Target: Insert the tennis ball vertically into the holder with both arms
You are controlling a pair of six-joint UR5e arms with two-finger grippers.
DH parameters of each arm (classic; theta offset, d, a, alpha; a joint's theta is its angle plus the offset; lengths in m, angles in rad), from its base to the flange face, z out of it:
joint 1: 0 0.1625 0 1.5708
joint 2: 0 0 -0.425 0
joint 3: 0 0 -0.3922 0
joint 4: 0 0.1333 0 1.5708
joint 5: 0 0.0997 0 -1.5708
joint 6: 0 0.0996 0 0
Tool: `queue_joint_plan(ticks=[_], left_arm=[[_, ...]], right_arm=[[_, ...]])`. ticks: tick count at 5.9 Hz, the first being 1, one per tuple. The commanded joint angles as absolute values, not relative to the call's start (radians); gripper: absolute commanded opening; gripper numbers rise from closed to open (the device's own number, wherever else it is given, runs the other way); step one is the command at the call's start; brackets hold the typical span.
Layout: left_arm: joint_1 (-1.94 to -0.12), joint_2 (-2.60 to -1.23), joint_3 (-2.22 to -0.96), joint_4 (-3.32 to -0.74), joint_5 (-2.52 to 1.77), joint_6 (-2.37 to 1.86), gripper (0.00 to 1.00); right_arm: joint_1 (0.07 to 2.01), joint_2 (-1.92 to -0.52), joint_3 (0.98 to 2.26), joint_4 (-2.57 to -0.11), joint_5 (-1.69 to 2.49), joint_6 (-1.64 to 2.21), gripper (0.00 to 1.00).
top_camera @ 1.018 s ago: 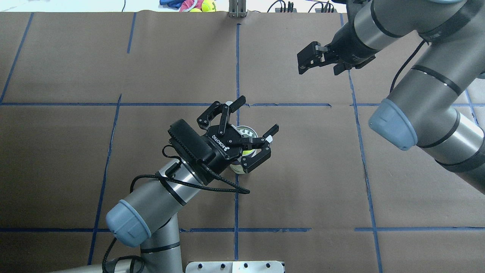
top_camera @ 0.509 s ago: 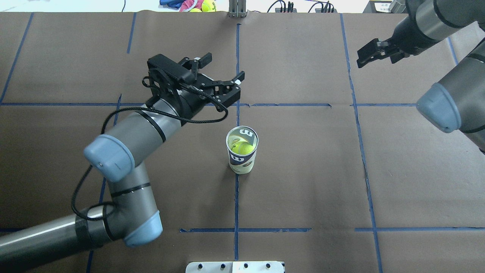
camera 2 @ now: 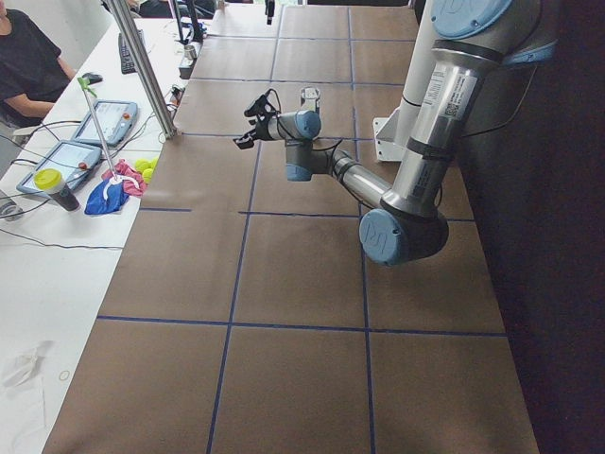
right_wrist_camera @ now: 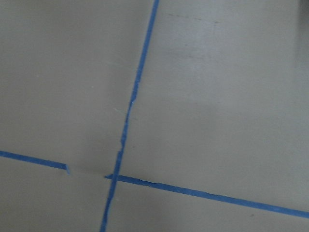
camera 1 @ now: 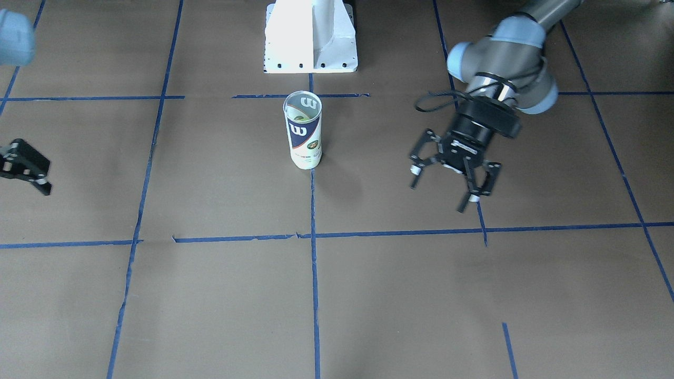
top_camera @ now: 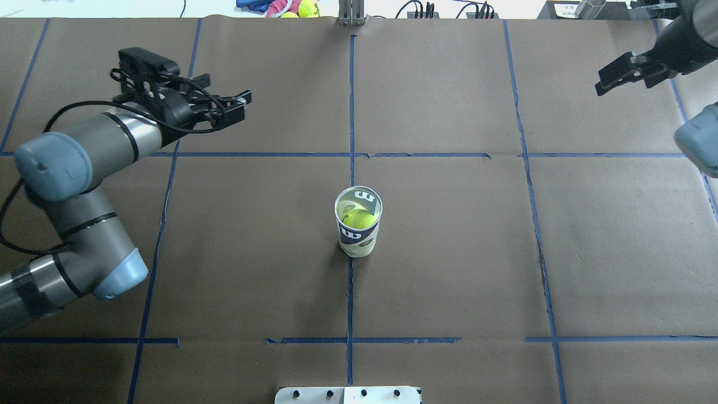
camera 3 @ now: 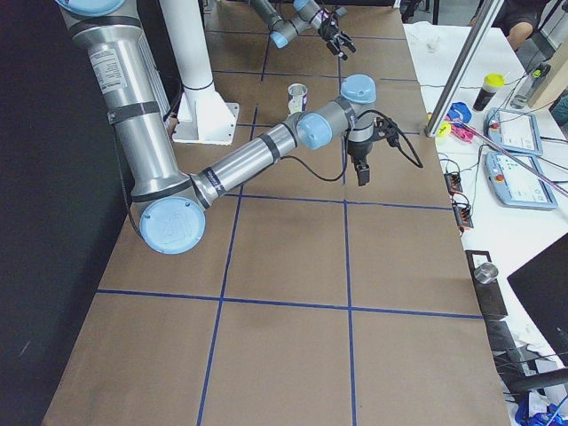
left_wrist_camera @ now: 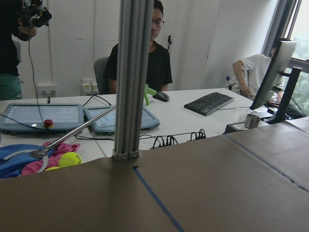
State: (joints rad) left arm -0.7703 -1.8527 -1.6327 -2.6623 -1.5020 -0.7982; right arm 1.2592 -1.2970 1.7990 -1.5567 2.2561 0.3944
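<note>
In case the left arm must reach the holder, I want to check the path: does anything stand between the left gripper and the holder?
Nothing visible does. Between the left gripper and the upright holder there is only bare brown paper with blue tape lines. The tennis ball already sits inside the holder.

The holder (camera 1: 304, 131) bears a white "W" (on navy).

My right claw (camera 1: 39, 181) is cut off by the front view's edge, and overhead shows it side-on (finger gap unreadable). The label on the holder (top_camera: 359, 241) hides much of the tennis ball (top_camera: 359, 220).
</note>
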Motion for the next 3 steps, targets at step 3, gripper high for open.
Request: queue_joint_plan(ticks=[3], left_arm=[[-1.170, -1.706, -1.588, -2.315, -2.130, -0.582, 1.00]], right_arm=[[1.451, -1.331, 1.609, -1.555, 2.310, 0.213, 1.00]])
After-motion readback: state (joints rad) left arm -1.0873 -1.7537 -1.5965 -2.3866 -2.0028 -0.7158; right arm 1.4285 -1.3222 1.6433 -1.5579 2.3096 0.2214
